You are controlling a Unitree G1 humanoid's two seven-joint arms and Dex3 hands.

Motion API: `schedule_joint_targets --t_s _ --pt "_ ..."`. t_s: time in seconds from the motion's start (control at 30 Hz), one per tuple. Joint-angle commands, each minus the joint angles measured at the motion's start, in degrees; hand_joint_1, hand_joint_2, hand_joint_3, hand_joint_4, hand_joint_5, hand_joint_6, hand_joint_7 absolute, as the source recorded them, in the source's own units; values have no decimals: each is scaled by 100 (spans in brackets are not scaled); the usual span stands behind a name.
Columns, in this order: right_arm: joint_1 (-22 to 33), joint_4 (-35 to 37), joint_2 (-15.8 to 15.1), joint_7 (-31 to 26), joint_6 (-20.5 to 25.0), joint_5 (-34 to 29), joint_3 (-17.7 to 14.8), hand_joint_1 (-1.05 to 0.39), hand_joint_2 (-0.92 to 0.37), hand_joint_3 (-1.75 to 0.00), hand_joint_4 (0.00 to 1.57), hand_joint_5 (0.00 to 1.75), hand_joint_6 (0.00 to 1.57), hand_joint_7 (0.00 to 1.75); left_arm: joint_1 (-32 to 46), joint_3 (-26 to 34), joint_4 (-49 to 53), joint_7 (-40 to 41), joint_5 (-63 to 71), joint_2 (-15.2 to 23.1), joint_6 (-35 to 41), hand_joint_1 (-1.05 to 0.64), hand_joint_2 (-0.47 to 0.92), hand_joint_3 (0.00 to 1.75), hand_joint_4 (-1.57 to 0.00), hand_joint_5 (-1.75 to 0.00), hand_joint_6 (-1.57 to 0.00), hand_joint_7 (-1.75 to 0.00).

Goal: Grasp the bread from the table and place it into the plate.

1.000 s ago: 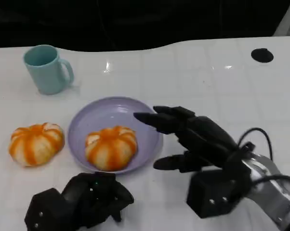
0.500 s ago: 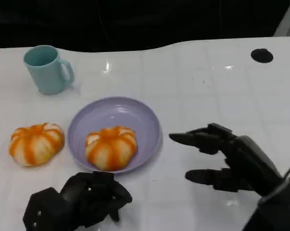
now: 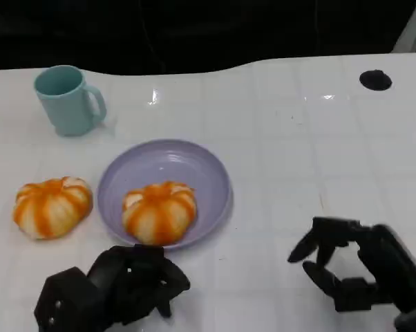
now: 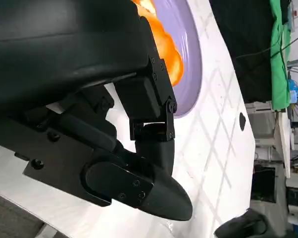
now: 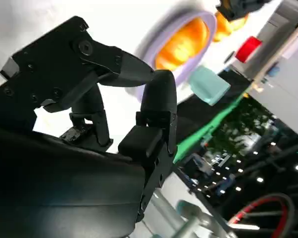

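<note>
- Head view: the bread (image 3: pixel 159 211) lay inside the lilac plate (image 3: pixel 208 173), at its lower part, near the centre of the frame. A second bread (image 3: pixel 52 206) rested on the white table (image 3: pixel 298 138) at the left, just beside the plate. A teal mug (image 3: pixel 68 99) stood upright at the upper left.
- The left hand (image 3: pixel 111 290) sat at the lower left, just below the plate, with its fingers curled in and nothing inside them.
- The right hand (image 3: pixel 363 273) was at the lower right, well apart from the plate, fingers bent but separated, holding nothing.
- Left wrist view: the left hand's fingers (image 4: pixel 154 148) were folded close to the black shell, with the bread (image 4: pixel 164 47) in the plate (image 4: pixel 191 59) behind them.
- Right wrist view: the right hand's fingers (image 5: pixel 156 94) were spread and empty; the bread (image 5: pixel 183 42), the plate (image 5: pixel 154 37) and the mug (image 5: pixel 208 84) showed beyond them.
</note>
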Motion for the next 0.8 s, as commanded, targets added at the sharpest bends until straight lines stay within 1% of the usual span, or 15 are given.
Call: schedule_joint_targets --t_s 0.03,0.2,0.53,0.8 --pt "330 -324 1 0 180 73 -150 -24 -43 -116 83 174 67 134 11 67 48 29 -42 67 -16 -99 90 0 -101 -141 -127 -70" --pt "481 -316 88 -54 218 43 -212 -22 -44 -117 82 175 64 137 41 87 12 -13 -55 101 -21 -98 90 0 -100 -141 -126 -70" --pt "320 231 211 -212 9 55 -253 -22 -43 -117 81 175 63 141 37 113 63 -21 -53 133 -53 -98 90 0 -99 -140 -125 -72" --pt "252 313 227 -309 -28 -12 -259 -23 -42 -117 80 175 62 140 17 116 130 -33 -70 148 -110 -98 90 0 -99 -142 -123 -75"
